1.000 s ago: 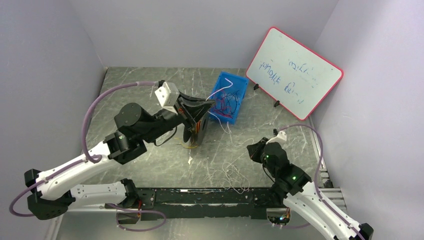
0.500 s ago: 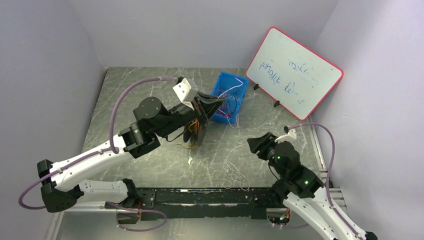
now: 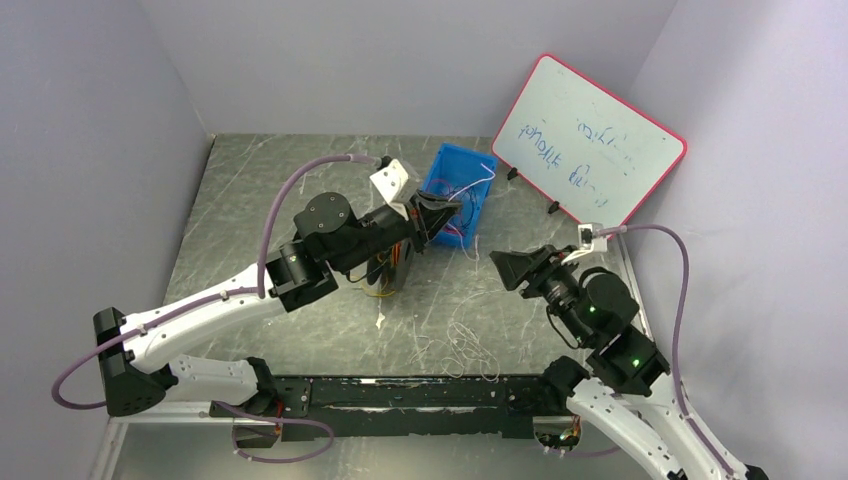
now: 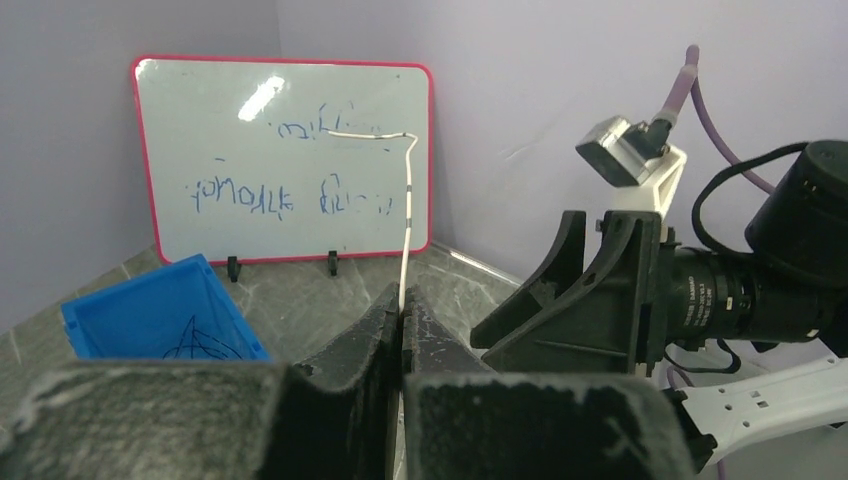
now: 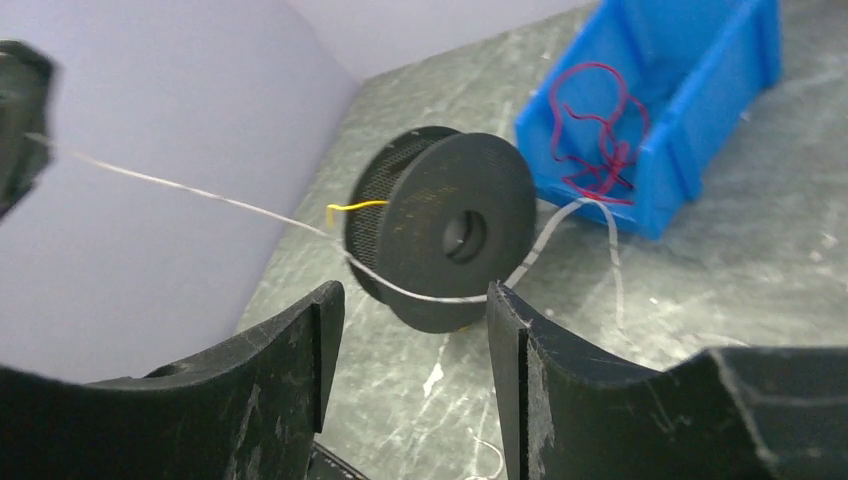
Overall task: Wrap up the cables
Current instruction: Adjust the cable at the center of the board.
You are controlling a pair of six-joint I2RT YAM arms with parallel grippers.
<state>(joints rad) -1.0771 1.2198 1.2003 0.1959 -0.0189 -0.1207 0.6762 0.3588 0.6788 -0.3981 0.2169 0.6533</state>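
Marbled tabletop [image 3: 240, 190], thin, perhaps stiff cable [image 4: 407, 230]

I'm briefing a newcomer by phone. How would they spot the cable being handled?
Find the blue bin before the whiteboard at the back of the table. At its left side the left claw is shut on a thin white cable. Unlike the red tangle in the bin and loose white strands near the front edge, it is held off the table.
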